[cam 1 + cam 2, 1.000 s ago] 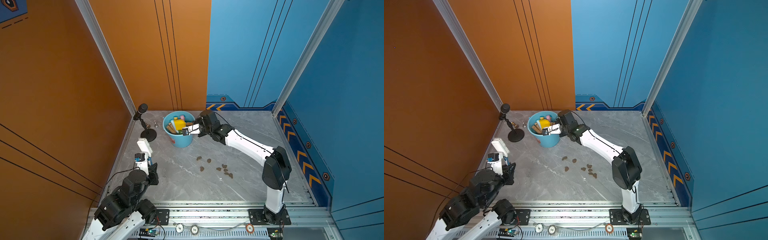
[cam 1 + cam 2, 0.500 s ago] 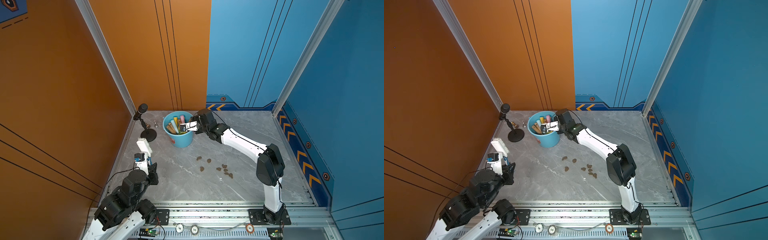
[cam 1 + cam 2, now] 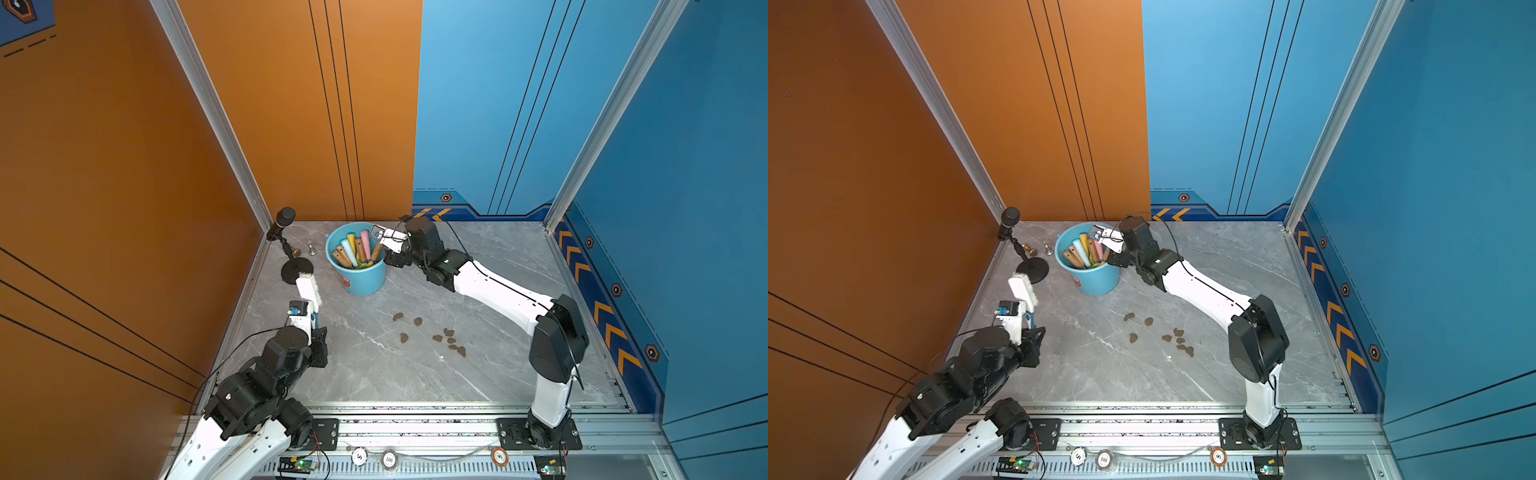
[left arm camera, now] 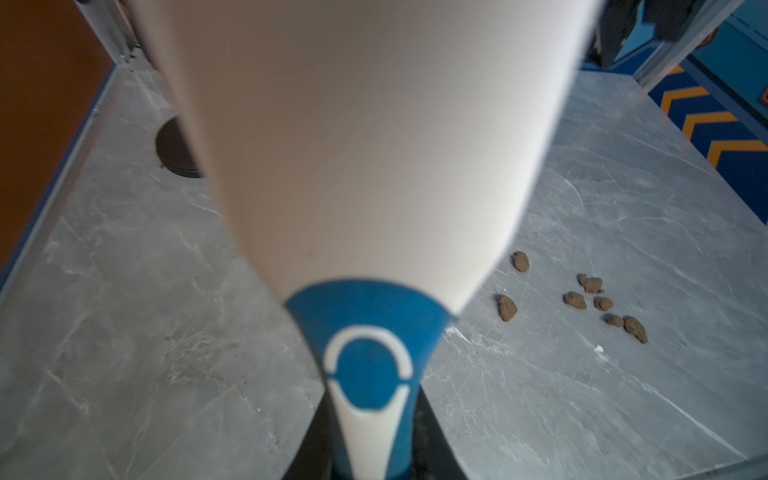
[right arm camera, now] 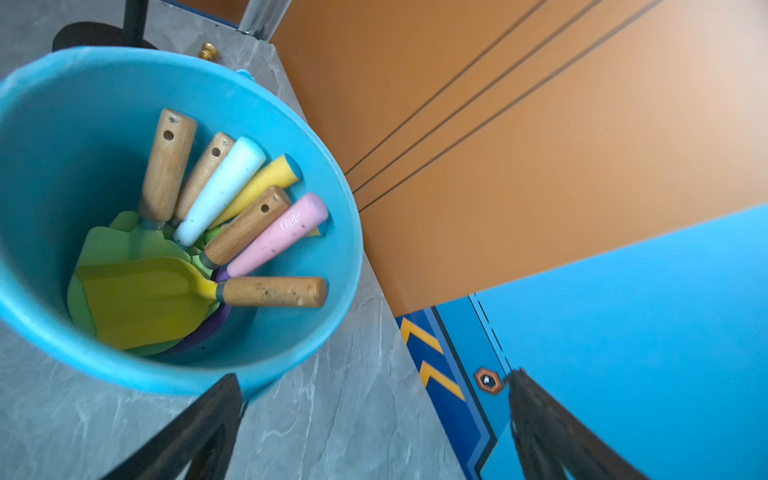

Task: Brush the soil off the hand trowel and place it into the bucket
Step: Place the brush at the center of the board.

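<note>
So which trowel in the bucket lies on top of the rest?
The wooden-handled trowel with the yellow blade: its whole blade shows, lying over the green blades and the purple blade of the others.

Brush (image 4: 365, 145) blurred up close, blocks much of table (image 4: 124, 291). Trowel blades (image 5: 141, 299) in bucket (image 5: 274, 332) overlap; lower ones hidden. Tiny objs (image 3: 311, 248) far-left unidentifiable.

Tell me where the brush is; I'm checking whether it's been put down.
In both top views the brush is held in the left gripper on the robot's left, its head beside the black stand base, with the bucket to its right.
</note>
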Robot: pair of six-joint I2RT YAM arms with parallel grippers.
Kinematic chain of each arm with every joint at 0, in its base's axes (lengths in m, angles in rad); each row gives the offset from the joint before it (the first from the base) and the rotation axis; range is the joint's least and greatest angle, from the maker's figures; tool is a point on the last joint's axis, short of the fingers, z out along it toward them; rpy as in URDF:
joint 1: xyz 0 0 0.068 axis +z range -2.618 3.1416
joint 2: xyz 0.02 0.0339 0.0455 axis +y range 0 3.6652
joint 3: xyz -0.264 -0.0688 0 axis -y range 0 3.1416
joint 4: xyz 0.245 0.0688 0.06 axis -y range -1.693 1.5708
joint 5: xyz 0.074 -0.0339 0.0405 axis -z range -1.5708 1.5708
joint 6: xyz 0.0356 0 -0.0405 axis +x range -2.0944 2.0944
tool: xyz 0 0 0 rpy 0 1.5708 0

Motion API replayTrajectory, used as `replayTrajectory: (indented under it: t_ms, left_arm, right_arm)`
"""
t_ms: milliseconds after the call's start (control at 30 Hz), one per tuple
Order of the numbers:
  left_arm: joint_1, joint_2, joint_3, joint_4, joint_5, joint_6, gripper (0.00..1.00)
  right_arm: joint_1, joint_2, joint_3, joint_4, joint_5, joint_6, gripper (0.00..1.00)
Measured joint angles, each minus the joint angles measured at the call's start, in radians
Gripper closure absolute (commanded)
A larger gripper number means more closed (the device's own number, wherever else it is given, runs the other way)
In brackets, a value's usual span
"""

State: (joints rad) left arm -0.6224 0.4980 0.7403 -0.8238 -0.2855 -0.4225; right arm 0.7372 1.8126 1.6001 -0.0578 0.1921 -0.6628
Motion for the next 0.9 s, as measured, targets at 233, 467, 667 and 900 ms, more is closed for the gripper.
replayTrajectory:
  t_ms: [233,467,667,900]
  left_arm:
    - [-0.115,0.289,0.002,0.013,0.139,-0.006,1.00]
    - [-0.282,0.509,-0.003,0.039,0.153,-0.126,1.00]
    - [-0.288,0.587,-0.080,0.156,0.163,-0.227,1.00]
    - [-0.268,0.705,-0.094,0.266,0.219,-0.278,0.99]
  right_arm:
    - [-0.079,-0.288,-0.143,-0.049,-0.011,0.372,0.00]
    - [-0.098,-0.566,-0.421,-0.117,-0.046,0.590,0.00]
    - [-0.097,-0.756,-0.632,-0.172,-0.037,0.792,0.01]
    - [-0.096,-0.944,-0.760,-0.203,0.006,0.908,0.00]
